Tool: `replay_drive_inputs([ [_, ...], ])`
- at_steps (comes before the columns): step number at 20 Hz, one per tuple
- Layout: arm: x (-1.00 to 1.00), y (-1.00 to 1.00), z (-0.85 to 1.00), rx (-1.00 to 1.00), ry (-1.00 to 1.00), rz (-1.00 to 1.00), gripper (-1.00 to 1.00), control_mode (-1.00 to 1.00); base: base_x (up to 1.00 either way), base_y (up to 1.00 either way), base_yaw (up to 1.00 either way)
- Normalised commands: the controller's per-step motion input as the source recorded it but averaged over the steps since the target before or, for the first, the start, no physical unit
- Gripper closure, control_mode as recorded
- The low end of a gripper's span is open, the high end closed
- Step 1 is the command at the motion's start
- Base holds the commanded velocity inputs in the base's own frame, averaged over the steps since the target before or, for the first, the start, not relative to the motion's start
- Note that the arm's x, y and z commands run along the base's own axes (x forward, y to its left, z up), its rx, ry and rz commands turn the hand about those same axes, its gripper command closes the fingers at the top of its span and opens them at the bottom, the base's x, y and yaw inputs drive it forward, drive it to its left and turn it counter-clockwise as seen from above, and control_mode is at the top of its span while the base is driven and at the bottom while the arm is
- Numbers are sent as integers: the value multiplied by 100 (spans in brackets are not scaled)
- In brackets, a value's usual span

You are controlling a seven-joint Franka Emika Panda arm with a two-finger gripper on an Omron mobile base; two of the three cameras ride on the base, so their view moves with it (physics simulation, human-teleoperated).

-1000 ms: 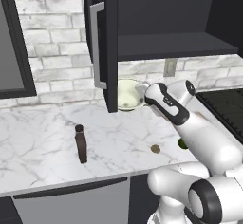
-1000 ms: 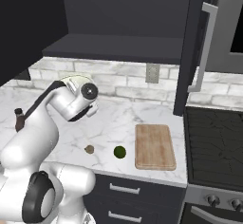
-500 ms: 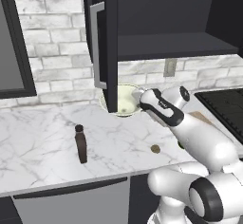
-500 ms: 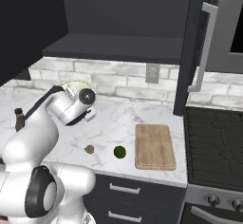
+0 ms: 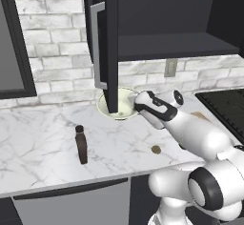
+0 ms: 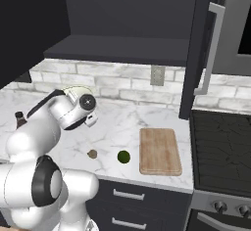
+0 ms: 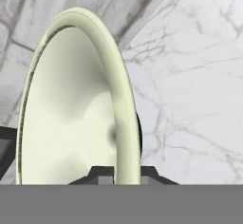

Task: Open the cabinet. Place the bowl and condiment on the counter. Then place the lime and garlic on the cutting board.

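- the bowl [image 7: 71, 109] is pinched by its rim between the fingers of the gripper [image 7: 121, 173], jaws shut tight on the thin wall; the hand view shows it tipped on edge over the counter [image 7: 190, 76].
- in the left base view the bowl [image 5: 125, 106] sits low by the brick wall, partly behind the open cabinet door [image 5: 106, 43], at or just above the marble; whether it touches down i cannot tell.
- the cabinet [image 6: 122, 24] stands open and its shelf looks bare, so that first step reads as done.
- the condiment [image 5: 81, 145] stands upright on the counter [image 5: 38, 138], well apart from the bowl, so i'd judge it already placed.
- the bowl looks nearly delivered; what is left for it is setting it flat and letting go.
- the lime [image 6: 123, 156] and the garlic [image 6: 92, 153] both lie on the marble, near each other, just beside the cutting board [image 6: 159, 150] but not on it.
- the board is bare, so both of those moves are not yet done; roughly half the task remains by my reckoning.
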Motion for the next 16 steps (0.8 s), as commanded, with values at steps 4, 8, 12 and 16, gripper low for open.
replay_drive_inputs([
  [4, 8, 1, -23, 0, 0, 0, 100, -100, 0, 0, 0],
  [8, 6, 0, -27, 0, 0, 0, 100, -100, 0, 0, 0],
  [12, 6, 0, -21, 0, 0, 0, 100, -100, 0, 0, 0],
  [16, 8, 0, -20, -1, 0, 0, 100, -100, 0, 0, 0],
])
